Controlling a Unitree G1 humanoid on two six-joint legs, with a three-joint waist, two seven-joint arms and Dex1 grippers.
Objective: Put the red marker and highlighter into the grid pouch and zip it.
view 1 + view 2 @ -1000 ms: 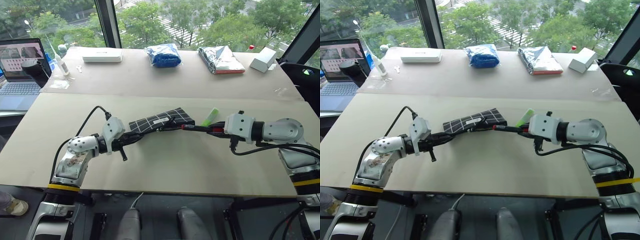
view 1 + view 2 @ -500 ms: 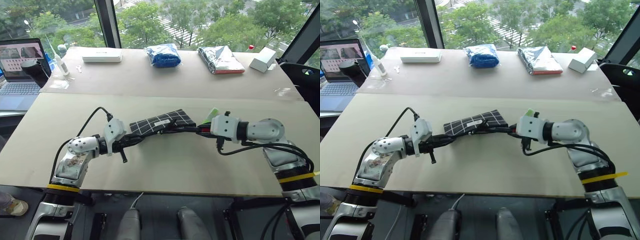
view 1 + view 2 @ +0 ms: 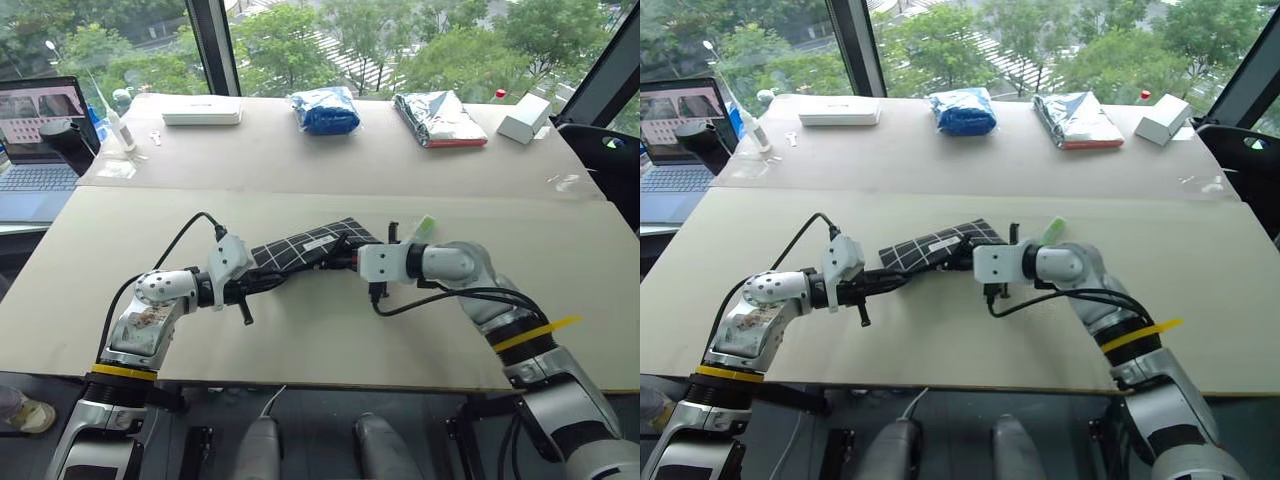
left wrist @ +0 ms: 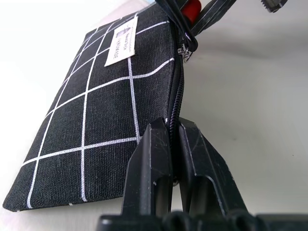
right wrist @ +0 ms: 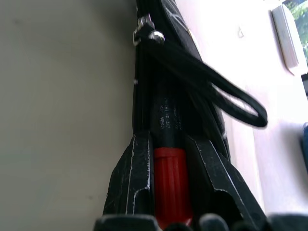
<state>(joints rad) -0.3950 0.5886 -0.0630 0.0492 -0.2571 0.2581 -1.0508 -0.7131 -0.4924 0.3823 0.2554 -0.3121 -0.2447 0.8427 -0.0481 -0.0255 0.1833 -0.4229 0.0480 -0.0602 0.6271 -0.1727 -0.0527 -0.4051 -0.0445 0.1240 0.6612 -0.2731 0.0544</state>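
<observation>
The grid pouch (image 4: 96,125) carries a small white label (image 4: 121,46) with dark print too small to read; the red marker (image 5: 169,183) bears illegible pale lettering on its black barrel

The two head views look forward and down over the table (image 3: 330,340) (nearly the same scene). Each wrist view looks closely along its fingers at the grid pouch (image 4: 96,115), their shared sight.

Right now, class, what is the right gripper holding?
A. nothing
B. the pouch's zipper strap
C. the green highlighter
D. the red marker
D: the right wrist view shows the red marker clamped between the right gripper fingers, its black end pushed into the grid pouch opening.
</observation>
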